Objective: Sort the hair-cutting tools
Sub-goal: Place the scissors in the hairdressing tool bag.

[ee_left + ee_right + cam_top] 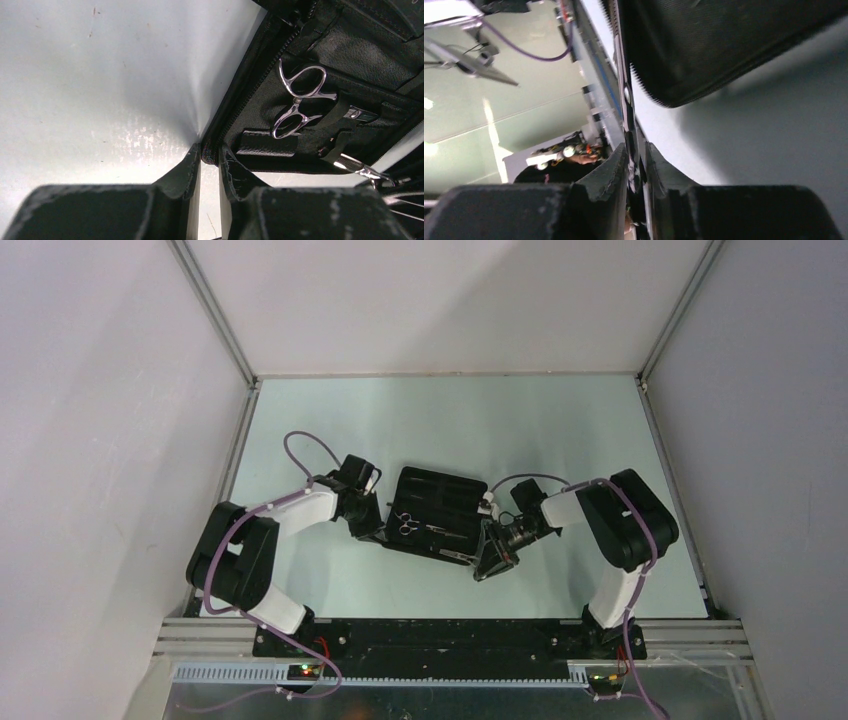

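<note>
Left wrist, scissors [296, 102] lying crosswise in case [350, 55], blades rightward

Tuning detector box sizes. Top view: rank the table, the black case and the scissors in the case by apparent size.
1. table: largest by far.
2. black case: takes up a small patch of the table.
3. scissors: smallest, a small silver glint on the case.

Nothing legible anywhere, no lettering or brand made out on the black case [440, 498], none on the scissors [296, 102] strapped inside it, no label or number readable on the arms or counter [560, 420].
</note>
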You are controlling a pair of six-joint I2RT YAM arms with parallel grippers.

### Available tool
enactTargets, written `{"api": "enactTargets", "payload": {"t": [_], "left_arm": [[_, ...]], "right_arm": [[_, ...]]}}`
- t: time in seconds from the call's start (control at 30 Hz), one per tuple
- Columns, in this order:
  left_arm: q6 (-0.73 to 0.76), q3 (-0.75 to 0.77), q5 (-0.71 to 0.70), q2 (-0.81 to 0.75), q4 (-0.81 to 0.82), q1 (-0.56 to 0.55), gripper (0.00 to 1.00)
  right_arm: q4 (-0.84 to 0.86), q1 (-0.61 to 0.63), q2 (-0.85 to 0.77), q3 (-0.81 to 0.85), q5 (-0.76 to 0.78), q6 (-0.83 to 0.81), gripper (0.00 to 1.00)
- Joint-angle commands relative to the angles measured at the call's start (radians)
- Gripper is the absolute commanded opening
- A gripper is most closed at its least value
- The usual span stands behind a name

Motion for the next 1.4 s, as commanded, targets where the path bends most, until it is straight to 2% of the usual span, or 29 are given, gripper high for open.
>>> {"api": "enactTargets", "payload": {"t": [0.0, 0.13, 0.17, 0.23, 0.4, 0.57, 0.7, 0.8, 1.0, 1.13, 1.37], "left_arm": [[0.031, -0.039, -0.038, 0.029, -0.005, -0.010, 0.05], [0.031, -0.036, -0.048, 0.028, -0.013, -0.010, 0.04], [0.031, -0.034, -0.051, 0.026, -0.017, -0.010, 0.04], [0.034, -0.031, -0.063, 0.021, -0.025, -0.010, 0.04], [0.037, -0.026, -0.084, 0.012, -0.035, -0.010, 0.04], [0.039, -0.022, -0.094, 0.016, -0.043, -0.011, 0.04], [0.041, -0.015, -0.099, 0.010, -0.048, -0.010, 0.04], [0.041, -0.016, -0.112, 0.000, -0.048, -0.010, 0.04], [0.047, -0.015, -0.100, -0.011, -0.047, -0.010, 0.04], [0.048, -0.018, -0.102, -0.023, -0.045, -0.010, 0.03], [0.054, -0.010, -0.089, -0.021, -0.044, -0.010, 0.03]], "right_arm": [[-0.019, 0.010, -0.007, 0.053, 0.194, -0.003, 0.27], [-0.100, -0.003, -0.091, 0.052, 0.365, 0.026, 0.45], [-0.113, -0.006, -0.123, 0.051, 0.418, 0.036, 0.55], [-0.150, -0.013, -0.171, 0.052, 0.495, 0.055, 0.64], [-0.283, 0.012, -0.300, 0.090, 0.692, 0.064, 0.74], [-0.396, 0.107, -0.408, 0.159, 0.971, 0.067, 0.75], [-0.435, 0.245, -0.487, 0.245, 1.150, 0.010, 0.68], [-0.400, 0.322, -0.491, 0.280, 1.176, -0.103, 0.60], [-0.385, 0.432, -0.348, 0.367, 1.141, -0.256, 0.55], [-0.383, 0.493, -0.241, 0.406, 1.164, -0.301, 0.53], [-0.369, 0.511, -0.122, 0.417, 1.234, -0.318, 0.50]]}}
